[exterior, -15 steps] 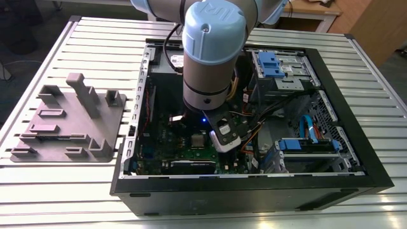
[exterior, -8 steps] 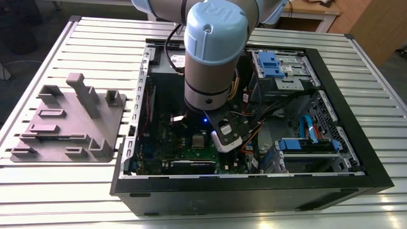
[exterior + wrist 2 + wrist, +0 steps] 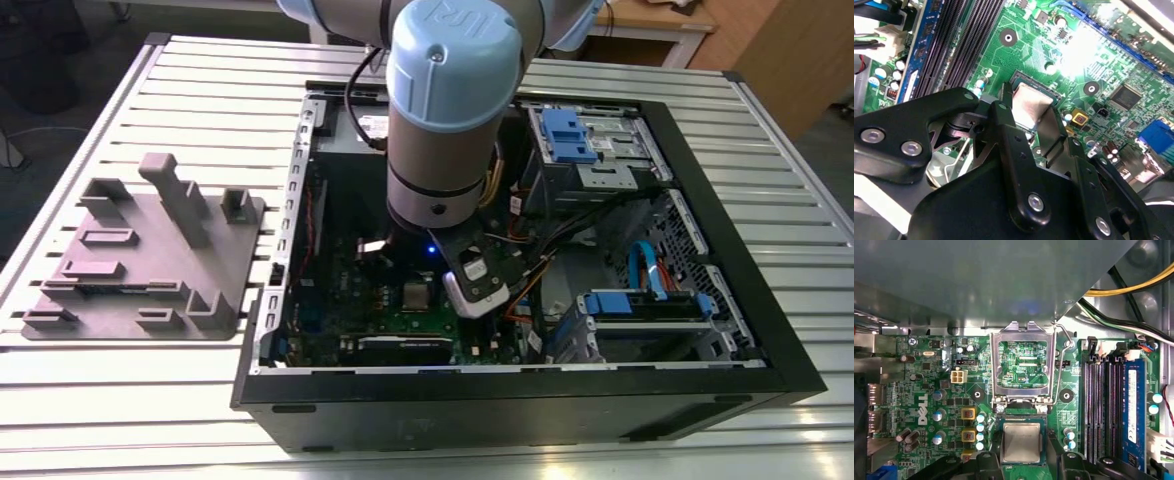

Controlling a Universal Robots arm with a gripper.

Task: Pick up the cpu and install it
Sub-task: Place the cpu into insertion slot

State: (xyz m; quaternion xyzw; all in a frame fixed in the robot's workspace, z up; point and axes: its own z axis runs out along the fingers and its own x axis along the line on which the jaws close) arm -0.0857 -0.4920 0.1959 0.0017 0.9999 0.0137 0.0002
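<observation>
The cpu [image 3: 1022,442] is a small silvery square lying flat in the socket on the green motherboard [image 3: 924,390]. In the second wrist view the cpu [image 3: 1030,104] sits right in front of my black gripper [image 3: 1032,116], which straddles it on two sides. In the first wrist view my gripper [image 3: 1024,462] comes in over the cpu's near edge. The socket's metal load plate [image 3: 1024,362] stands flipped open beside the cpu, its lever [image 3: 1061,365] raised. In the exterior view the cpu [image 3: 418,293] shows on the board beside my gripper [image 3: 470,290], deep inside the open computer case [image 3: 694,180].
Memory slots [image 3: 1106,405] and a blue memory module [image 3: 1132,410] run alongside the socket. Yellow and black cables [image 3: 1134,290] hang near the case wall. A grey plastic fixture [image 3: 147,250] lies on the slatted table at the exterior view's left. Metal drive bays [image 3: 574,135] with blue latches stand at the case's right side.
</observation>
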